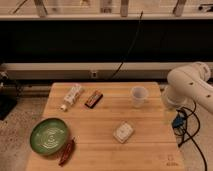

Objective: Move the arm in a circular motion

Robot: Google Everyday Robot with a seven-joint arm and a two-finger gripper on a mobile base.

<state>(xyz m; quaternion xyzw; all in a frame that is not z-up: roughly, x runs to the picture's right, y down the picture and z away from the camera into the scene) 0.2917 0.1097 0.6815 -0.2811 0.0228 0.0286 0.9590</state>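
The large glossy white arm (192,84) comes in from the right edge, its thick rounded segments bending down beside the right end of the wooden table (100,117). The gripper (170,112) hangs below the arm's lowest joint, at the table's right edge, to the right of a clear plastic cup (139,95). It touches nothing on the table that I can see.
On the table lie a white bottle on its side (72,96), a brown snack bar (93,99), a small white packet (123,132), a green plate (49,135) and a reddish-brown item (66,151). Cables and a blue object (178,122) sit right of the table. A dark wall runs behind.
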